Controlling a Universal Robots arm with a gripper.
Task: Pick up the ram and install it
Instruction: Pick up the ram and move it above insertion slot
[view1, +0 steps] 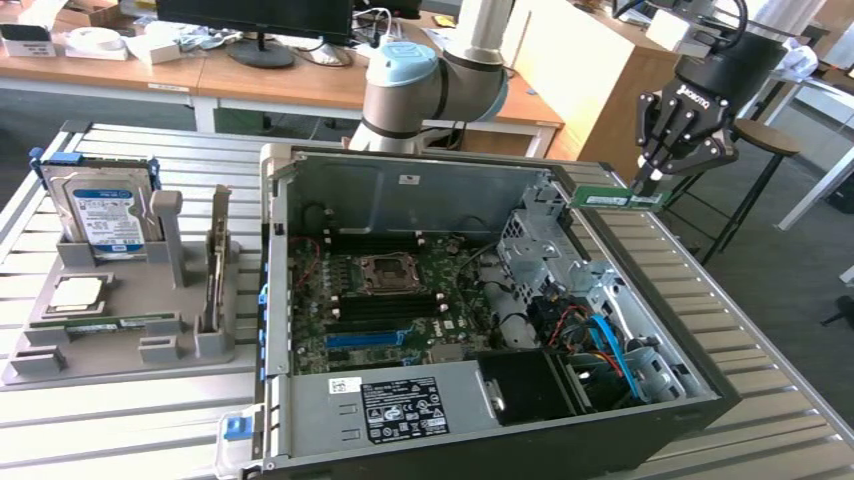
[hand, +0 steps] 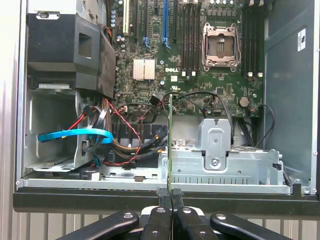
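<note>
Pincer (view1: 649, 186) | clamped on ram (view1: 617, 198) | over computer case (view1: 400, 195) rim | ram edge-on in wrist view, its chips and label indiscernible.

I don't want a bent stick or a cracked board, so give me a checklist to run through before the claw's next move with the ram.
1. Grip: the claw is shut on the ram, pinching it near one end: ok.
2. Memory slots beside the processor socket are empty: ok.
3. Ram runs parallel to the slots in the wrist view: ok.
4. Ram is over the slots: not ok; it hangs above the drive cage by the edge of the computer case.
5. Slot latches are open: cannot tell.
</note>
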